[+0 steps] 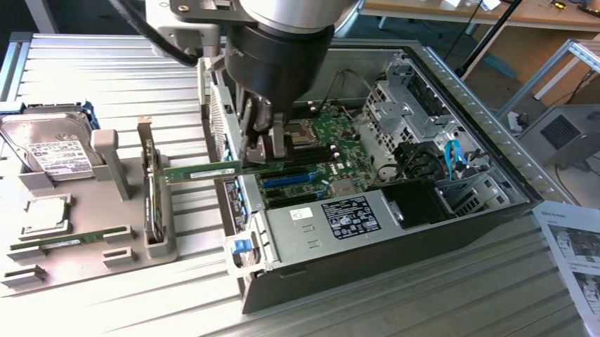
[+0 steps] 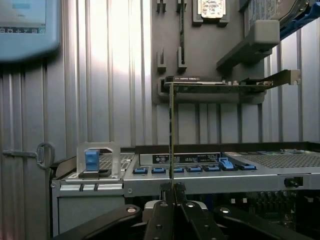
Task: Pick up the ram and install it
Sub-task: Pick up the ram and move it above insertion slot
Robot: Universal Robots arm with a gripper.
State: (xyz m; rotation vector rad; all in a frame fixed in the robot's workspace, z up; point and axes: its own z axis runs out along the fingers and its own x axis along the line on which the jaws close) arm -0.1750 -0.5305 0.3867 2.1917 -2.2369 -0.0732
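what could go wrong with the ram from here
1. The pincer grips the ram by one end only, so the long stick may tilt or slip in the grip.
2. Its free end juts out past the case wall, so it could snag there if lowered as it sits.

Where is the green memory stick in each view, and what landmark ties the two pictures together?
Exterior view: memory stick lies level, one end in the pincer, crossing the wall of the open computer case.
Wrist view: memory stick seen edge-on, a thin line running from the pincer toward the grey holder.
Shared landmark: the dark card with a metal bracket, standing in that holder.
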